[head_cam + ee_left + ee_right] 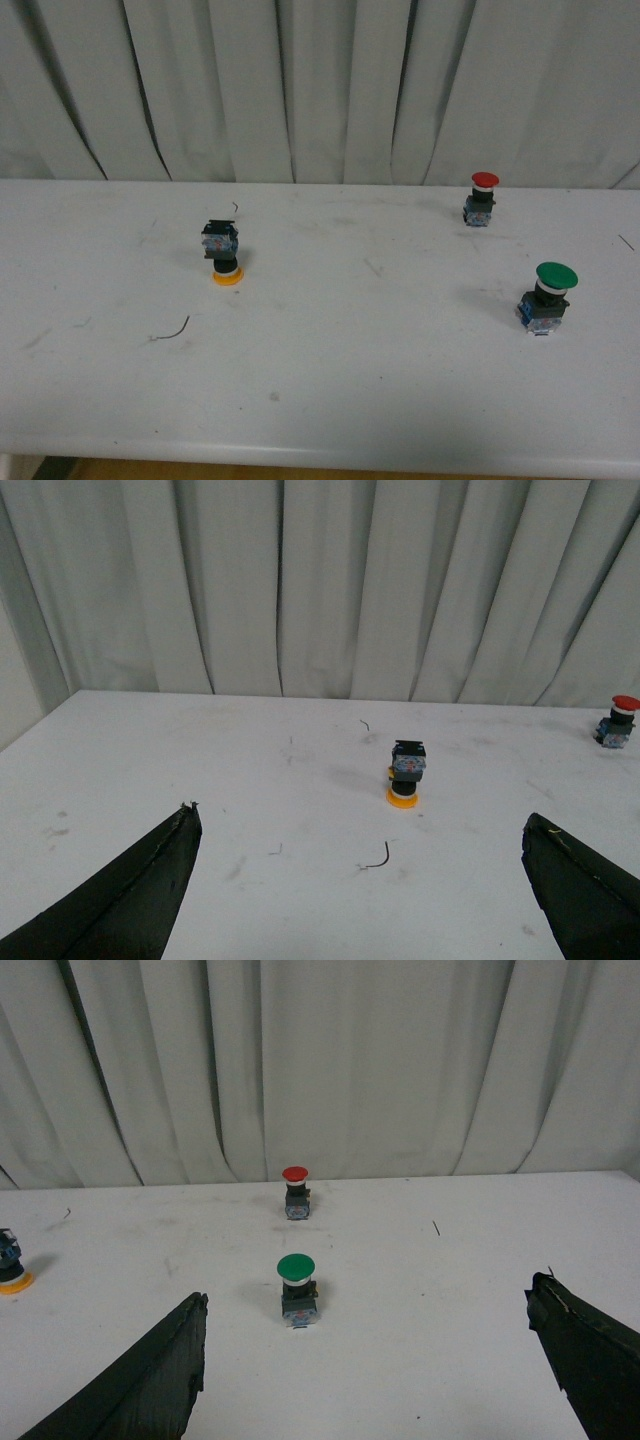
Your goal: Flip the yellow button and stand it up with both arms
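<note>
Yellow button (227,258) sits cap-down on table (350,380); left gripper (360,815) and right gripper (368,1290) gape wide, empty.

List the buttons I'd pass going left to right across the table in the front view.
yellow button, resting upside down on its cap → red button → green button

Front: body camera, high, facing table (330,400) and curtain (250,90).
Left wrist: low, nearer the yellow button (404,778).
Right wrist: low, nearer the green switch (297,1288).
Shared: yellow button and red switch (482,198) in all three.
</note>
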Robot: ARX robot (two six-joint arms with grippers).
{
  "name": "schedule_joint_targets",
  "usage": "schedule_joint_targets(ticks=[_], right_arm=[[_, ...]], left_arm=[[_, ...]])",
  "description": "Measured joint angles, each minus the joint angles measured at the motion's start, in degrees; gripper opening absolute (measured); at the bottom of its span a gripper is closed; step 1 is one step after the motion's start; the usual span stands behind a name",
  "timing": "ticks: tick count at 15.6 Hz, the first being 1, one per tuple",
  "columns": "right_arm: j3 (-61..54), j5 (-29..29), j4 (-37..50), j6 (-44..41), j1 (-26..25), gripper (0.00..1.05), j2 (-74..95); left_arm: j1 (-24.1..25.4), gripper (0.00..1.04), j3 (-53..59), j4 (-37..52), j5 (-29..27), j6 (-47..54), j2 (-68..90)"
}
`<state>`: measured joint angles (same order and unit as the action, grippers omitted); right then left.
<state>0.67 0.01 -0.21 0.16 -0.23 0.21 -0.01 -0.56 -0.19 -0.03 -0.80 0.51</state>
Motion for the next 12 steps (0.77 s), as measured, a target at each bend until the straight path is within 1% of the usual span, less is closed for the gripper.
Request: schedule_joint_targets(ticks=[12], right_arm=[[0.00, -0.02, 0.00, 0.00, 0.00, 0.98, 0.00]], left_arm=[[0.00, 0.98, 0.00, 0.00, 0.00, 0.00, 0.00]])
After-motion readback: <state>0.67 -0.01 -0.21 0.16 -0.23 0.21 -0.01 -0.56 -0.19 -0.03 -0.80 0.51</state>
